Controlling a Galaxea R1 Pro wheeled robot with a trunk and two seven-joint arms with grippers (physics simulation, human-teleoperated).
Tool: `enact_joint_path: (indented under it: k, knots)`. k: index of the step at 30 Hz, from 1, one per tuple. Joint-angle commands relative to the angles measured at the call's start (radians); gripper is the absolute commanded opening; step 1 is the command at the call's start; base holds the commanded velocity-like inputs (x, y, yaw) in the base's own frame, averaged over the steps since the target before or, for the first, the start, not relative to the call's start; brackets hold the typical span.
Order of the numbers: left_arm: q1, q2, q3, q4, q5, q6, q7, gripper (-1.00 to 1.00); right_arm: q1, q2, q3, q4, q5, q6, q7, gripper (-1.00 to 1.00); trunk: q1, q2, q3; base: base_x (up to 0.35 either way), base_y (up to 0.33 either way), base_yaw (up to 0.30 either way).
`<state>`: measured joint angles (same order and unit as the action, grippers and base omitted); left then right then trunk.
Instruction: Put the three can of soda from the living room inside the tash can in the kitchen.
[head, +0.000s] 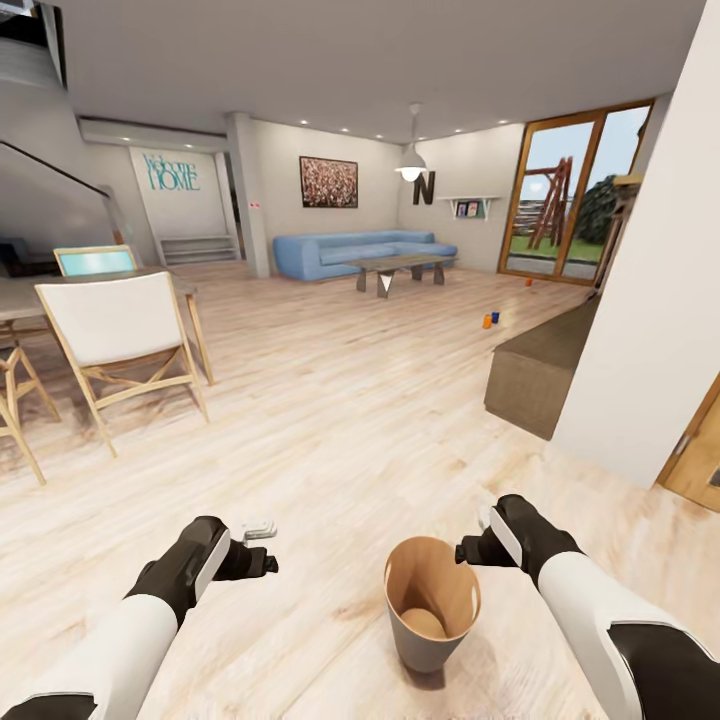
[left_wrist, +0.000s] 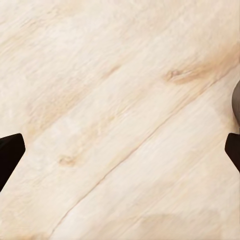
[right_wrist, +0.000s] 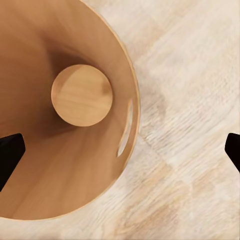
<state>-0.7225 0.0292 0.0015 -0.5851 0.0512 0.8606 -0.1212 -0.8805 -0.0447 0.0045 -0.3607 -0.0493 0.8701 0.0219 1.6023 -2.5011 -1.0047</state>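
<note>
The trash can (head: 432, 603) stands on the pale wood floor (head: 330, 420) at lower centre of the head view, just beside the right gripper (head: 468, 549). The right wrist view looks straight down into its brown inside. Both the right gripper and the left gripper (head: 268, 545) are spread apart and carrying nothing. Two soda cans (head: 490, 319) stand far off, right of centre, near the glass doors (head: 560, 195), a third can (head: 529, 282) beyond them, and a blue sofa (head: 360, 250) behind a low table (head: 400, 268).

Pale wood floor (head: 330, 400) with visible grain, faint sheen; trash can (head: 432, 640) smooth warm wood-toned inside, matt grey outside; chairs (head: 120, 330), left of frame, light wood frames with matt white seats; sofa (head: 360, 250) blue cloth
</note>
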Motion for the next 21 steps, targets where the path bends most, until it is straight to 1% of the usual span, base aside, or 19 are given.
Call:
enact_joint_path:
  k: [1,21]
  knots:
    - [0.000,0.000,0.000,0.000,0.000,0.000,0.000,1.00,0.000,0.000,0.000,0.000,0.000,0.000,0.000,1.00,0.000,0.000,-0.004,0.000,0.000,0.000]
    - [0.000,-0.001,0.001,0.001,0.001,-0.003,0.005,1.00,0.000,0.000,0.002,0.002,0.000,0.000,0.000,1.00,0.009,-0.005,-0.081,0.000,0.000,0.000]
